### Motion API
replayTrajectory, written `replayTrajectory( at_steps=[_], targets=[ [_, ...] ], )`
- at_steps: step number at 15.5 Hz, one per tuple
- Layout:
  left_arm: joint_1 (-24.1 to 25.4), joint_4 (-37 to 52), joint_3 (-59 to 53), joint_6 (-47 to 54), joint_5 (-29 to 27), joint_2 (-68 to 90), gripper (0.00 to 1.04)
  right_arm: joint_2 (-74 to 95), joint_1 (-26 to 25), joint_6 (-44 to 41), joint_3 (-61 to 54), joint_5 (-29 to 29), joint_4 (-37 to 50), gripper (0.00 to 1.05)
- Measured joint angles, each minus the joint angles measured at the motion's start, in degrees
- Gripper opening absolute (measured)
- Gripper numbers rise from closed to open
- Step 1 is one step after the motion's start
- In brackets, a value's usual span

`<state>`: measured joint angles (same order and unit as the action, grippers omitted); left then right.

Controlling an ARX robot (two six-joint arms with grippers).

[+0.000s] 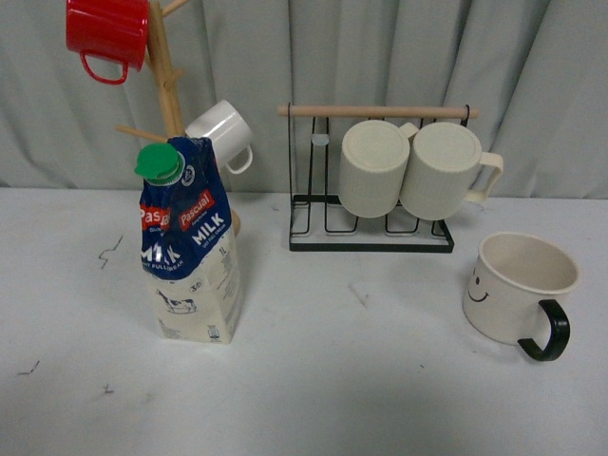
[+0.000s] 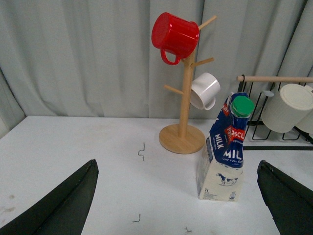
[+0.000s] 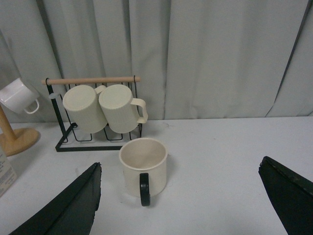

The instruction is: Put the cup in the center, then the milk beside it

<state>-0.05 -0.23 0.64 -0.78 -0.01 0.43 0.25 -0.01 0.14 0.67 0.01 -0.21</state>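
Observation:
The cup (image 1: 518, 287), a wide cream mug with a smiley face and black loop handle, stands upright at the table's right side; the right wrist view shows the cup (image 3: 144, 166) with its handle turned toward the camera. The milk (image 1: 188, 245), a blue and cream carton with a green cap, stands upright at the left, and in the left wrist view the milk (image 2: 226, 152) is just in front of the wooden stand. My left gripper (image 2: 178, 205) is open, well short of the carton. My right gripper (image 3: 181, 205) is open, short of the cup. Neither arm appears in the front view.
A wooden mug tree (image 1: 167, 85) behind the carton carries a red mug (image 1: 105, 33) and a small white mug (image 1: 223, 133). A black wire rack (image 1: 370, 180) at the back holds two ribbed cream mugs (image 1: 418, 169). Grey curtain behind the white table (image 1: 361, 380).

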Motion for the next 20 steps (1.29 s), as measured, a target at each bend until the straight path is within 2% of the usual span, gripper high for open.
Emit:
replayTrajectory(
  at_steps=[20],
  targets=[
    [0.0, 0.0, 0.0, 0.0, 0.0, 0.0, 0.98, 0.0, 0.0, 0.0, 0.0, 0.0, 0.0, 0.98]
  ],
)
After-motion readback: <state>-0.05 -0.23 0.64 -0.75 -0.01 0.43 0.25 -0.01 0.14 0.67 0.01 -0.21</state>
